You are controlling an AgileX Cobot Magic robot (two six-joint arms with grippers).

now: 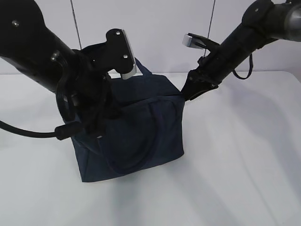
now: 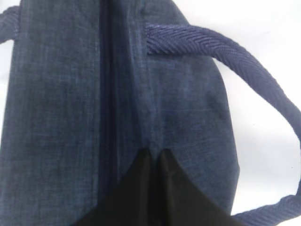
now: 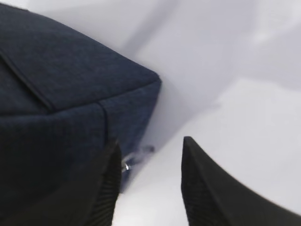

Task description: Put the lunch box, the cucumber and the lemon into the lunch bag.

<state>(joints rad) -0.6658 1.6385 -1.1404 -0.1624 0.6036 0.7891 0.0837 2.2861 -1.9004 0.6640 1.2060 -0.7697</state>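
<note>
Glinting beside right fingers point(image 3: 117, 188), perhaps zipper ring point(image 3: 126, 165); exterior-hidden.

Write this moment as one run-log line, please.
boxy navy fabric lunch bag: zipped | left gripper: shut on bag top | right gripper: open beside bag

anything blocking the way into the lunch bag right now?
Yes: the lunch bag looks zipped shut, its top seam closed along the visible length. The left end effector is pinched on the fabric at one end. No lunch box, cucumber or lemon is visible.
</note>
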